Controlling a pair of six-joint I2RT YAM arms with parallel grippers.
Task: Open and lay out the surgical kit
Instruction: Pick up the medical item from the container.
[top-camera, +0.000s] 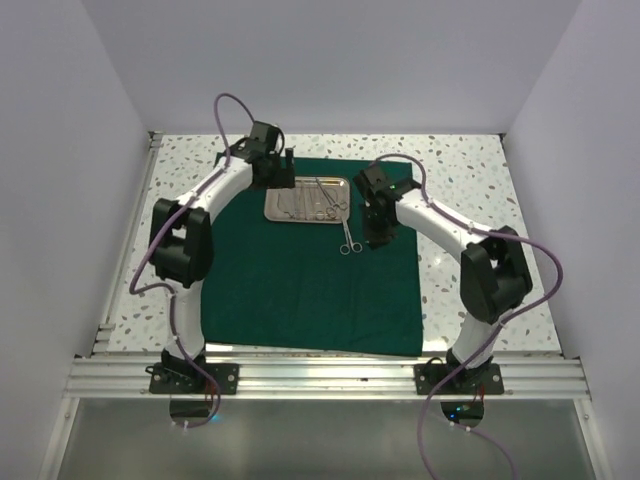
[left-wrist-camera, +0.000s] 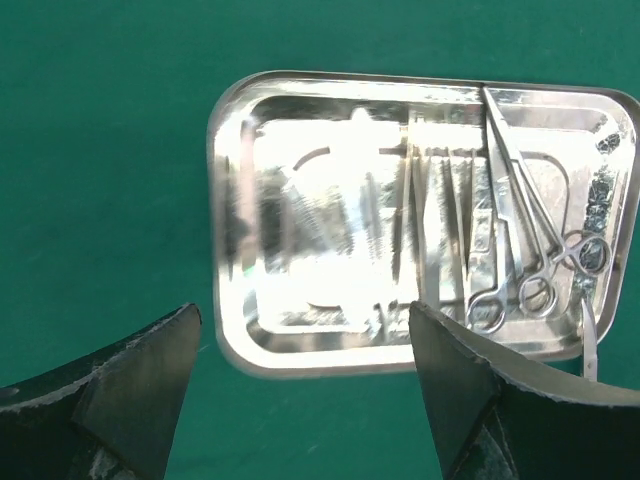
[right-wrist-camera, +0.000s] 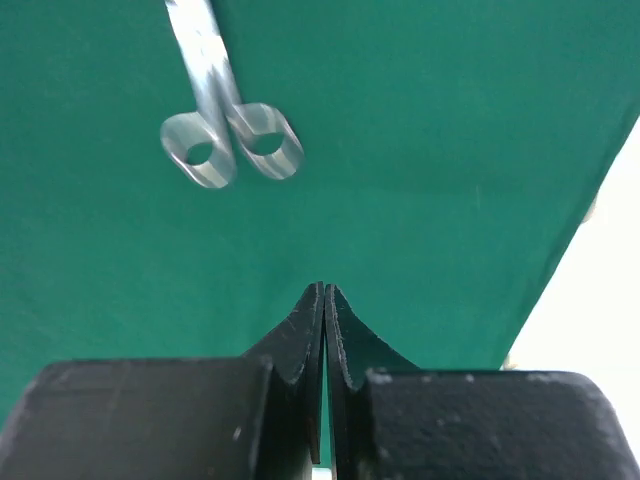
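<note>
From above, the dark green drape (top-camera: 300, 290) lies spread flat on the speckled counter (top-camera: 470, 170). The steel tray (top-camera: 285, 203) sits on the drape at its far edge, near the middle. Ring-handled instruments (top-camera: 326, 197) lie crossed in the right half of the tray, too small here to tell apart. One loose ring-handled instrument (top-camera: 347, 240) lies on the cloth just beyond the tray's near right corner. The left fingers (top-camera: 275, 180) hang at the tray's far left corner. The right fingers (top-camera: 378, 238) point down just beside the loose instrument. Neither pair's gap can be made out from this height.

In the left wrist view, the left fingers (left-wrist-camera: 120, 390) stand wide apart and hold nothing. The steel tray (left-wrist-camera: 230, 200) shows whole between and beyond them on the drape (left-wrist-camera: 100, 150). Glare and reflections wash out the tray floor. Two ring-handled instruments (left-wrist-camera: 520, 230) lie along its right side, handles toward the camera. Thin straight pieces beside them blur into their own reflections. A narrow bright strip at the lower right, across the rim, is cut off by the finger and cannot be identified.

In the right wrist view, the right fingers (right-wrist-camera: 325, 320) are pressed together with nothing between them, above the drape (right-wrist-camera: 450, 150). The loose instrument's (right-wrist-camera: 232, 150) two rings show out of focus ahead, and its shaft runs off the top edge. The pale counter (right-wrist-camera: 600, 300) shows past the cloth's edge on the right.
</note>
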